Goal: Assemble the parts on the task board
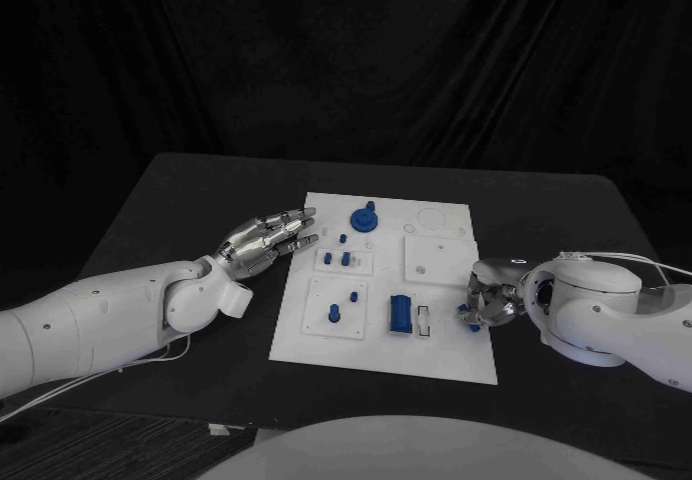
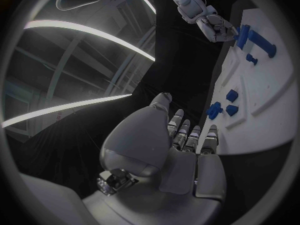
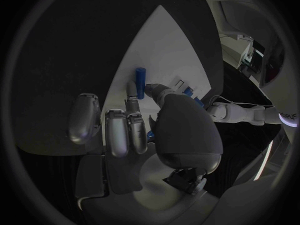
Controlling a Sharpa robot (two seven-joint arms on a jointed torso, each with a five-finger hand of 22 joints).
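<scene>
The white task board [image 1: 440,360] lies in the middle of the black table. On it stand a blue knob [image 1: 364,216], small blue pegs [image 1: 336,258], a single peg [image 1: 336,312] and a long blue block [image 1: 400,313]. My left hand [image 1: 267,242] hovers at the board's left edge, fingers stretched out and apart, holding nothing; the left wrist view shows these fingers [image 2: 187,132] pointing at the board [image 2: 262,115]. My right hand [image 1: 490,300] sits at the board's right edge, fingers curled round a small blue part [image 1: 470,318]; a bit of that part [image 3: 150,134] shows between thumb and fingers.
A pale slot piece [image 1: 424,319] stands beside the blue block. The long blue block [image 3: 140,76] lies just beyond my right fingertips. Bare black table [image 1: 202,200] surrounds the board, and a dark curtain hangs behind it.
</scene>
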